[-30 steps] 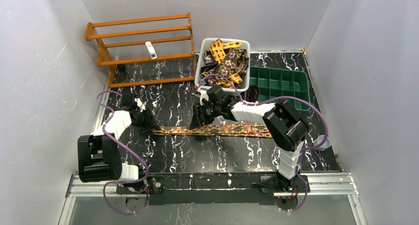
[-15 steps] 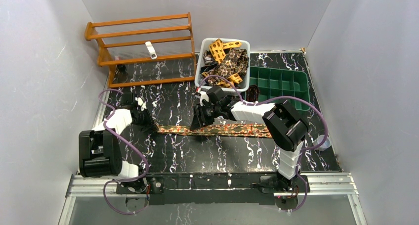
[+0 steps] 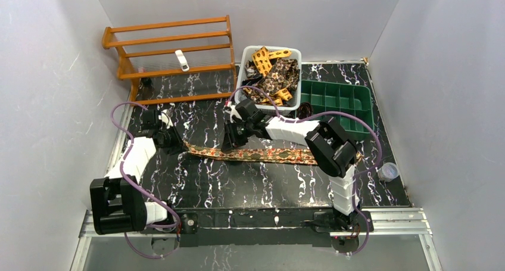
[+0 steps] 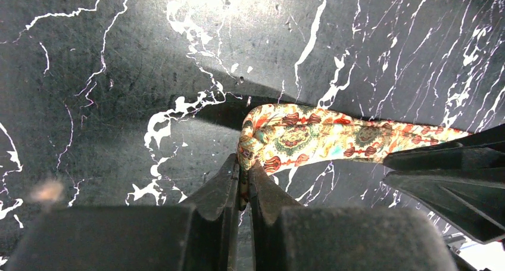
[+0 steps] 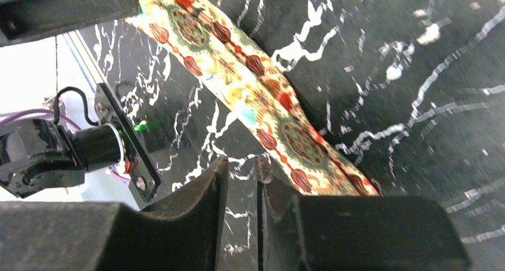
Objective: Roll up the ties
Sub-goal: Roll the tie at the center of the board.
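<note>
A black, white-veined surface (image 3: 208,181) sits inside white walls. One red-and-olive patterned tie (image 3: 262,155) lies flat across it, running from the left pincer (image 4: 244,170) past the right pincer (image 5: 241,164). The left pincer is clamped on the tie's folded end. The right pincer's fingers stand a narrow slit apart with nothing between them, and the tie passes just beside one finger. Beyond the right pincer sit a white bin (image 3: 241,83) heaped with more ties (image 3: 274,74) and a green tray (image 3: 339,104).
</note>
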Robot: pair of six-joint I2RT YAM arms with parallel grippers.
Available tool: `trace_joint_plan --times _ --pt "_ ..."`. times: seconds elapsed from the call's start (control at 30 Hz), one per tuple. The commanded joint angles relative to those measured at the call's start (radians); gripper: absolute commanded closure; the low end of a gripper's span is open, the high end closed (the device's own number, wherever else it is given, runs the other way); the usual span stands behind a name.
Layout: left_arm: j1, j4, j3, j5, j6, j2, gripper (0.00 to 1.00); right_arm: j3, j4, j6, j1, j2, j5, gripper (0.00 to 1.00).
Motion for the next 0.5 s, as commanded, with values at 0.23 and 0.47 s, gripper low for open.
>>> trace_joint_plan --times 0.23,0.47 --pt "0.001 -0.039 0.03 -0.024 -0.005 -0.03 1.0 0.252 -0.111 0.058 0.084 0.165 0.144 0.79" --pt "0.001 -0.048 0.045 -0.075 -0.016 0.015 1.0 0.281 -0.19 0.059 0.118 0.256 0.287 0.84"
